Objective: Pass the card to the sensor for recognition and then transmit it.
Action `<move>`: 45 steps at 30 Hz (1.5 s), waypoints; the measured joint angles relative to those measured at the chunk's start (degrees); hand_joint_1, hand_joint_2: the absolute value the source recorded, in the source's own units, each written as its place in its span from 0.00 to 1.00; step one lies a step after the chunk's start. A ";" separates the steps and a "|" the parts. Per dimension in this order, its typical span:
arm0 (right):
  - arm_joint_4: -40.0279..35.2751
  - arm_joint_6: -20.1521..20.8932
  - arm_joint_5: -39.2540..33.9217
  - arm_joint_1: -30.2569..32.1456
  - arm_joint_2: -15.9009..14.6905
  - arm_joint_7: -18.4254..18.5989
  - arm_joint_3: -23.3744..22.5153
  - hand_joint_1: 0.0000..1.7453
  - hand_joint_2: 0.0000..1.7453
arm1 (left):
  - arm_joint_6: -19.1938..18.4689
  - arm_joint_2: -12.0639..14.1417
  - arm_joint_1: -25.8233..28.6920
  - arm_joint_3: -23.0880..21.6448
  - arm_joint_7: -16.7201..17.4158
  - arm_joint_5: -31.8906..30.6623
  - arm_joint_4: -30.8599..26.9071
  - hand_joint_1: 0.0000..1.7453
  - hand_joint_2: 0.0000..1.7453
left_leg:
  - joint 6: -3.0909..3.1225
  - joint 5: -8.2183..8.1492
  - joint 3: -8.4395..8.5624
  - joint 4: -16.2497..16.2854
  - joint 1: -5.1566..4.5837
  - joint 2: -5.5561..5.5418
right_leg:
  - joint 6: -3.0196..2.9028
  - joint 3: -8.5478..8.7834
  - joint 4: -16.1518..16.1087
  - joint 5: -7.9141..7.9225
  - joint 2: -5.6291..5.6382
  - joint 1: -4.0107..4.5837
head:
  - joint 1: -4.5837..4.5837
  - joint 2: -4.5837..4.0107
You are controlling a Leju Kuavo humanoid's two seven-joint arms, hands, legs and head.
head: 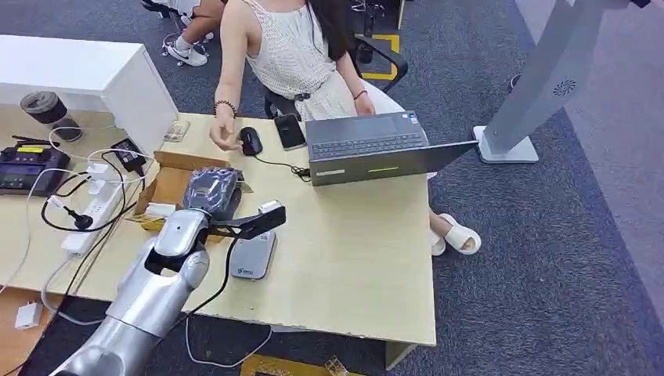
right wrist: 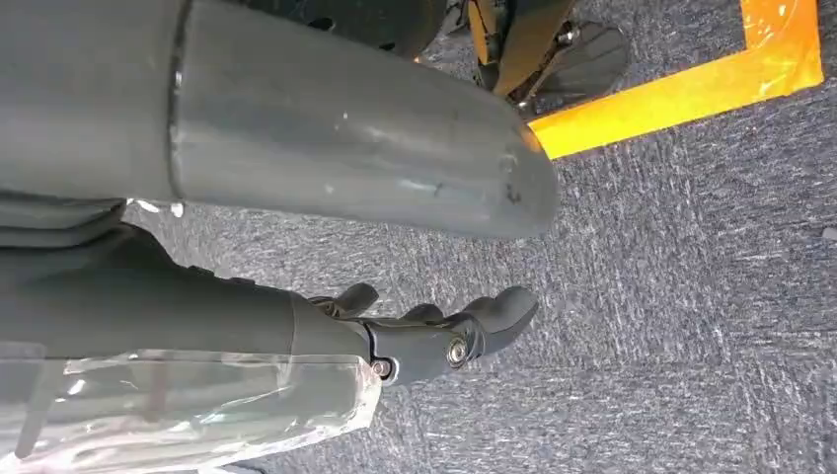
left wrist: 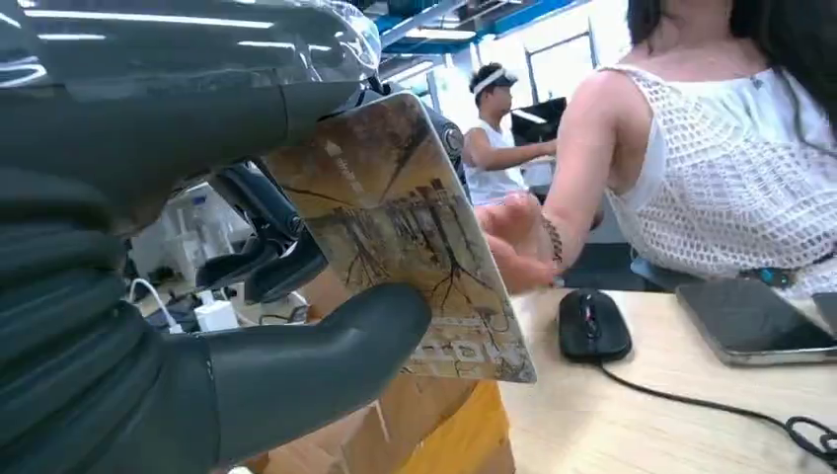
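Grey carpet [head: 548, 274] surrounds wooden desk [head: 352, 258]; left hand [left wrist: 247, 296] fingers grasp card [left wrist: 405, 227].

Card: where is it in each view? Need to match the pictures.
Head view: left of centre, a thin edge at about the left hand, beyond the grey sensor; hard to tell apart there.
Left wrist view: centre, the card held between thumb and fingers, printed face toward the camera.
Right wrist view: not in it; the right hand hangs over carpet.
Shared landmark: the black mouse, head and left wrist views.
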 joint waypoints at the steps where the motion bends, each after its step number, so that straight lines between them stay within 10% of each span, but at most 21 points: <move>1: 0.00 0.00 0.13 0.00 0.00 0.07 0.00 0.00 0.00 | 1.17 0.20 -0.13 0.00 0.11 -0.49 -0.13 1.00 1.00 | 0.00 0.00 -0.04 0.00 0.00 0.01 | 0.00 -0.05 0.00 0.00 0.01 0.00 | 0.02 0.00; 18: 0.00 0.74 2.16 -0.01 0.00 1.03 0.13 0.00 0.00 | -0.78 4.11 -19.52 1.75 -2.38 -2.76 7.74 1.00 1.00 | -0.04 0.06 -0.10 0.01 -0.01 0.04 | -0.03 -0.12 0.01 0.03 0.04 0.03 | 0.00 0.00; 19: 0.00 0.74 2.14 -0.01 0.00 1.05 0.13 0.00 0.00 | -0.63 4.13 -19.59 1.75 -2.38 -2.74 8.17 0.00 1.00 | -0.04 0.06 -0.10 0.01 -0.01 0.03 | -0.03 -0.12 0.01 0.03 0.04 0.03 | 0.02 0.00; 45: 0.00 -0.13 1.97 -0.01 0.00 1.07 0.13 0.00 0.00 | 0.49 4.51 -16.52 1.75 -4.02 2.38 9.63 0.00 1.00 | -0.04 0.06 -0.12 0.00 0.01 0.02 | -0.03 -0.12 0.01 0.03 0.03 0.02 | -0.02 0.00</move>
